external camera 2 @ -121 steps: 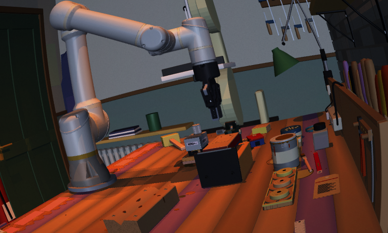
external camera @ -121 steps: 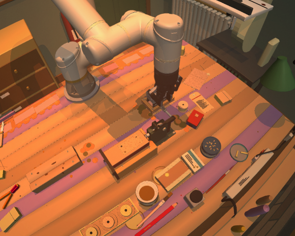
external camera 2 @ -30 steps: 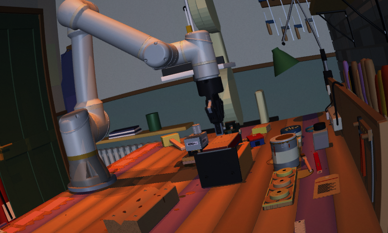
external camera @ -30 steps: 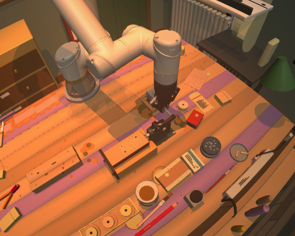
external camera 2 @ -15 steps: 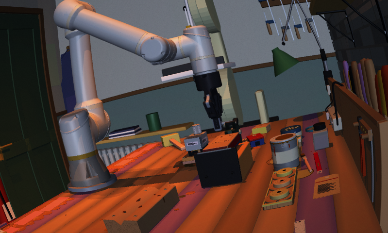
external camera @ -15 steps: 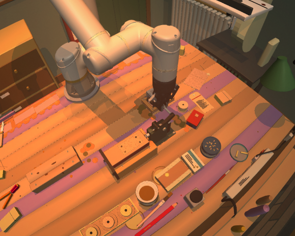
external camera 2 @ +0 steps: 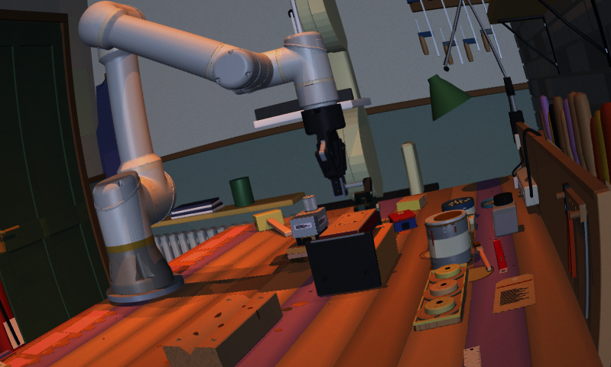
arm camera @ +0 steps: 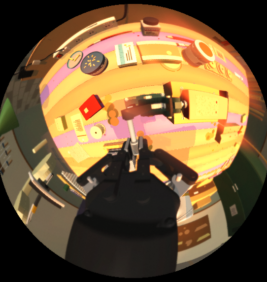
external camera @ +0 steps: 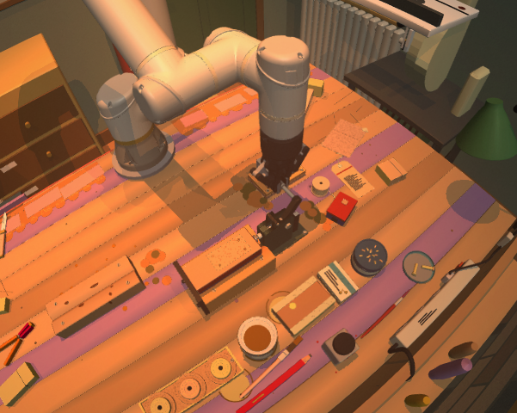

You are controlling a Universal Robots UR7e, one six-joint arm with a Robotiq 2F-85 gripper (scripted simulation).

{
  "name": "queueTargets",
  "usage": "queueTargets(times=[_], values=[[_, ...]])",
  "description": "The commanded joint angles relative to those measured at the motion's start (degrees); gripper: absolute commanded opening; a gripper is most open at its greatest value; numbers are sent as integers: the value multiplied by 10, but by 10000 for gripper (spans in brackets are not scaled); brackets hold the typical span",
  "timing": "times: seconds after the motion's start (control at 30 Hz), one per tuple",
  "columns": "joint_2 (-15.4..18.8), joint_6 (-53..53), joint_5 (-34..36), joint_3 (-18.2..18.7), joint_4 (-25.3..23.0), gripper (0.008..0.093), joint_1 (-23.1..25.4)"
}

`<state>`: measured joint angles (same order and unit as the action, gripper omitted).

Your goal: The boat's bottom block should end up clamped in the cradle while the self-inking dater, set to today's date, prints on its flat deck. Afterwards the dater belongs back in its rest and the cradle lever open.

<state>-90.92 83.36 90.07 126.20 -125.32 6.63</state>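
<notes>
The wooden boat block [external camera: 232, 254] sits in the cradle [external camera: 225, 275], its speckled flat deck facing up, against the dark clamp [external camera: 280, 227] at the cradle's end. My gripper [arm camera: 134, 147] is closed around the clamp's lever [arm camera: 132, 131], on the metal rod near its end. The lever [external camera: 289, 195] slants up from the clamp toward the gripper [external camera: 280, 184]. The self-inking dater [external camera 2: 309, 222] stands in its rest behind the cradle, below and left of the gripper [external camera 2: 339, 187].
A paint tin [external camera: 257, 338] stands in front of the cradle, beside a tray of tape rolls [external camera: 191, 386]. A red box [external camera: 342, 206] and small spool [external camera: 320, 184] lie right of the clamp. A drilled wooden block [external camera: 94, 294] lies to the left.
</notes>
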Motion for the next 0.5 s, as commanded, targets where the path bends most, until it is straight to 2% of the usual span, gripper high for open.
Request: queueTargets(times=[0.0, 0.47], values=[[-1, 2, -1, 0, 1, 80, -2], [-22, 31, -1, 3, 18, 80, -31]])
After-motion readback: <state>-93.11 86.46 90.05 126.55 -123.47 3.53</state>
